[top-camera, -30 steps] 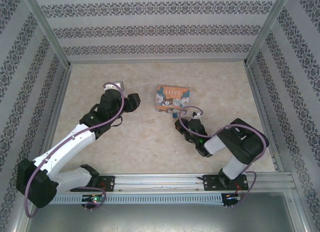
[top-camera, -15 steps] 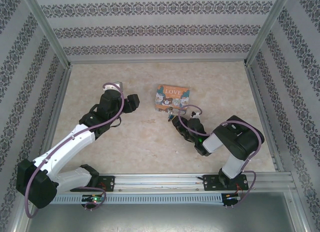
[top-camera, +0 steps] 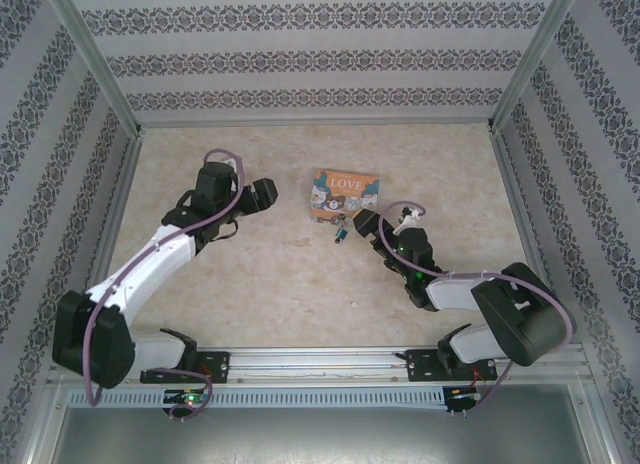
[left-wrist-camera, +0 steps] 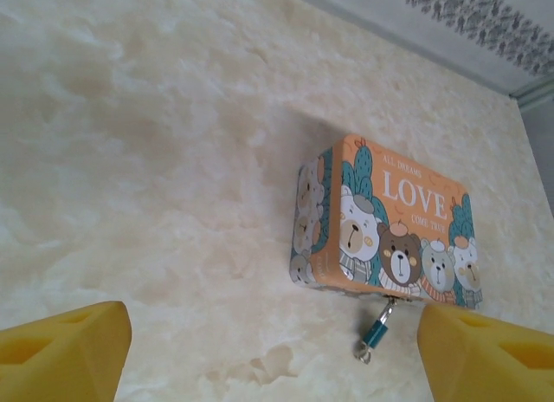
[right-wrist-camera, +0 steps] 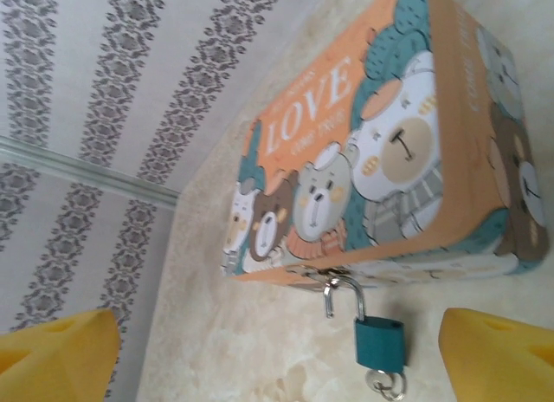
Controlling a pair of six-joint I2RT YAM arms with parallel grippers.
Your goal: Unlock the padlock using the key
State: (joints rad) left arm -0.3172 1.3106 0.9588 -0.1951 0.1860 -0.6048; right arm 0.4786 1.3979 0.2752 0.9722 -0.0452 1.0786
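Beige marbled tabletop (top-camera: 280, 284), stripe-patterned walls (top-camera: 300, 64) round it — tin (top-camera: 344, 195) past centre toward far edge, padlock (right-wrist-camera: 379, 343) at its near side. L gripper (top-camera: 265, 194), R gripper (top-camera: 362, 224) — jaws wide apart, empty.

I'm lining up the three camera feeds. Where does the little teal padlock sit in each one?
Top external: padlock near the table's middle, just below the orange LOVE tin.
Left wrist: padlock lower right, hanging under the tin.
Right wrist: padlock at the bottom, right of centre, beneath the tin.
Shared landmark: the orange LOVE tin, with the padlock at its edge.
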